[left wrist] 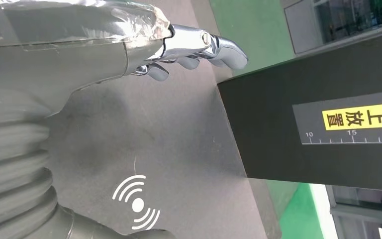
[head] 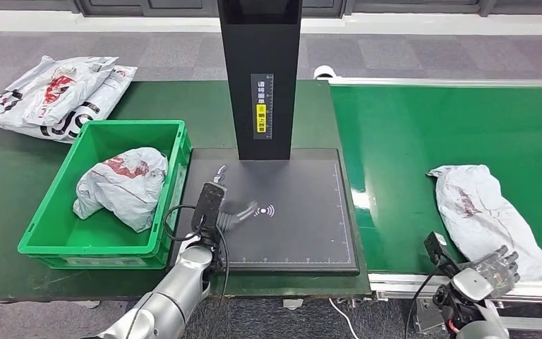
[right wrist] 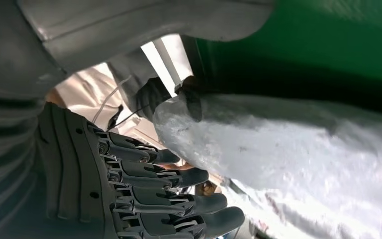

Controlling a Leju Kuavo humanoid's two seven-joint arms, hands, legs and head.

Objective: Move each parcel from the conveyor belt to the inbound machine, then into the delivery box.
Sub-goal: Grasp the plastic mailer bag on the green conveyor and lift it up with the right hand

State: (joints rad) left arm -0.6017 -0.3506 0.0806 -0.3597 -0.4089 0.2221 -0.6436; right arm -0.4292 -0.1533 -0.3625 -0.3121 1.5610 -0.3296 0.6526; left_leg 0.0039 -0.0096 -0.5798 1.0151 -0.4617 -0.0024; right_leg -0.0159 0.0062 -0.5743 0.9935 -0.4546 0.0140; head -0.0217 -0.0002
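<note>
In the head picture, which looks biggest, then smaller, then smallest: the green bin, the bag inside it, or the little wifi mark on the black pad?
1. green bin
2. bag inside it
3. wifi mark

Even overhead light, head view sharp; right wrist view blurred, perhaps motion.

Parcel depot: conveyor belt (head: 430, 127), scanner (head: 275, 205)

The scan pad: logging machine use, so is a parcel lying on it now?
No, the scan pad is bare in the head view apart from the left robot hand over it.
</note>
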